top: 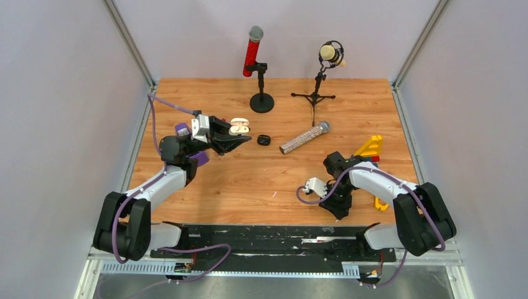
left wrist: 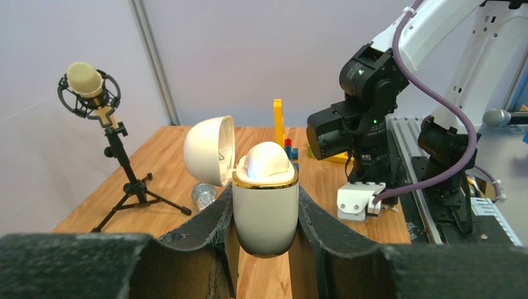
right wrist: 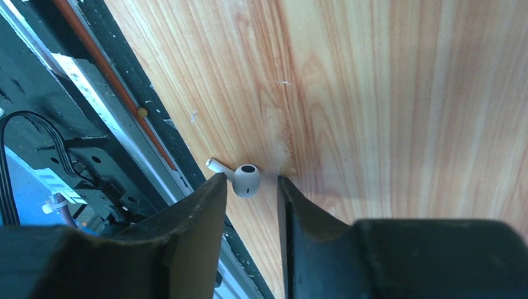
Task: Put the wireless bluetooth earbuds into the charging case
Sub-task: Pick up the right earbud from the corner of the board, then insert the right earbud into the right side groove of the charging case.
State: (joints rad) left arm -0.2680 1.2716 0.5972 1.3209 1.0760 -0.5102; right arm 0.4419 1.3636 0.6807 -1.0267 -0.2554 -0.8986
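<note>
Right gripper [right wrist: 251,184], jaws partly spread with nothing pinched, is over 1 white earbud [right wrist: 246,180] lying on the counter [right wrist: 386,93] near its front edge. The bud's head is between the tips and its stem runs crosswise past one finger. Left gripper [left wrist: 264,194], well apart, pinches 1 open cream charging case [left wrist: 264,218] upright; 1 black case [top: 263,140] lies loose.

A light wooden table [top: 274,180] filled the middle of the top view. At upper centre a red microphone on a round-based black stand [top: 261,103] stood on it, and to its right a cream microphone on a tripod [top: 313,96]. A glittery silver microphone [top: 304,137] lay tilted at centre, a small black case [top: 263,140] just left of it. Yellow toy pieces [top: 370,147] sat at right. In the right wrist view a white earbud [right wrist: 244,179] lay at lower centre, by the table's edge.
</note>
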